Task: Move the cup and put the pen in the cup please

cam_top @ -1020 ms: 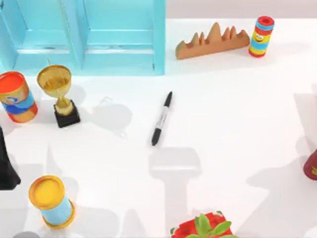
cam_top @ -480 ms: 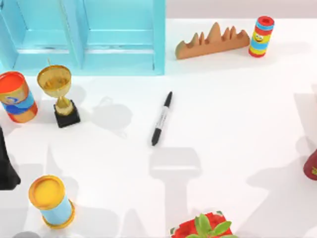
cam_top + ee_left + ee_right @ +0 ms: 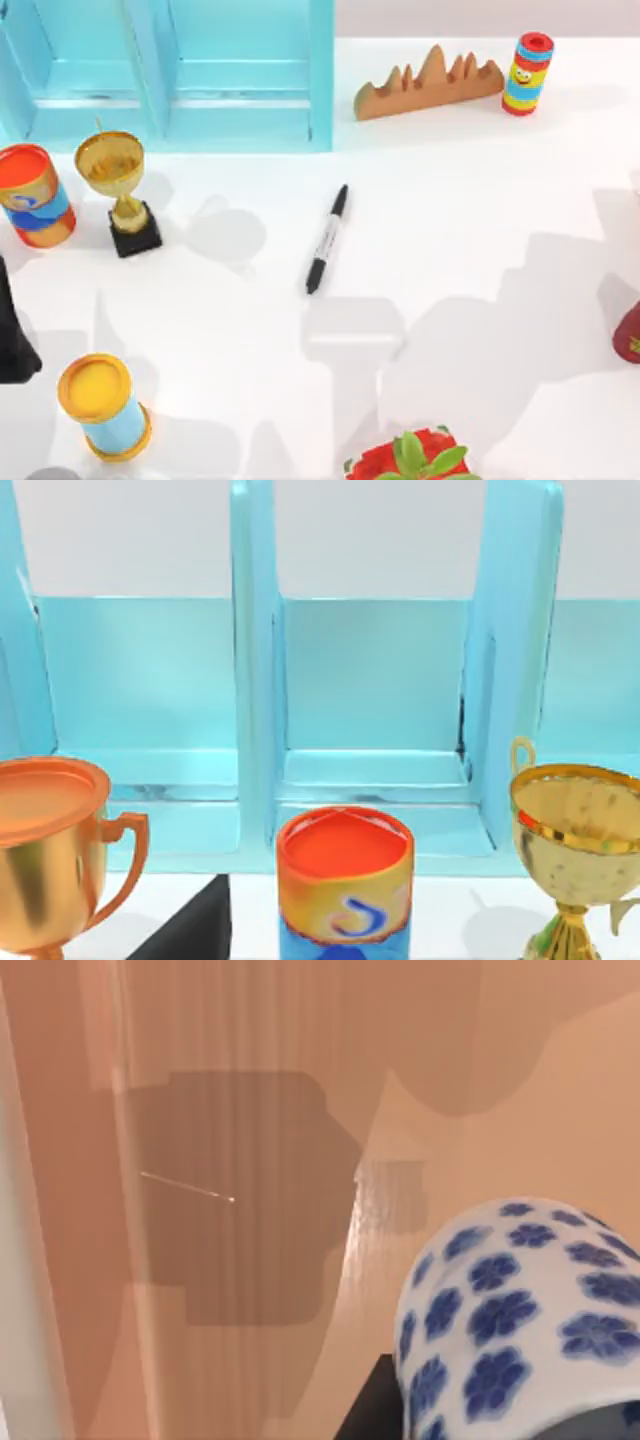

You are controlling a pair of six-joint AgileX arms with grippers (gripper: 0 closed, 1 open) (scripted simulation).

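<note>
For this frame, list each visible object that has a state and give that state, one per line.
Slim black marker pen: lying flat on the white table, untouched.
White ceramic cup with blue flowers: close to the right wrist camera, off the table top; grasp cannot be told.
Gold trophy on black base: upright.
Orange-topped can: upright.
Yellow-topped light-blue can: upright.
Red-topped striped can: upright.
Light-blue shelf unit: compartments empty.

The cup (image 3: 520, 1310) looks like glossy glazed ceramic, white with blue flowers. The pen (image 3: 326, 239), at the centre of the top view, has a smooth black plastic-looking body with a pale label band. The trophy (image 3: 118, 190) at left shines like polished gold metal on a matt black base. The table (image 3: 470, 200) is smooth, matt white.
</note>
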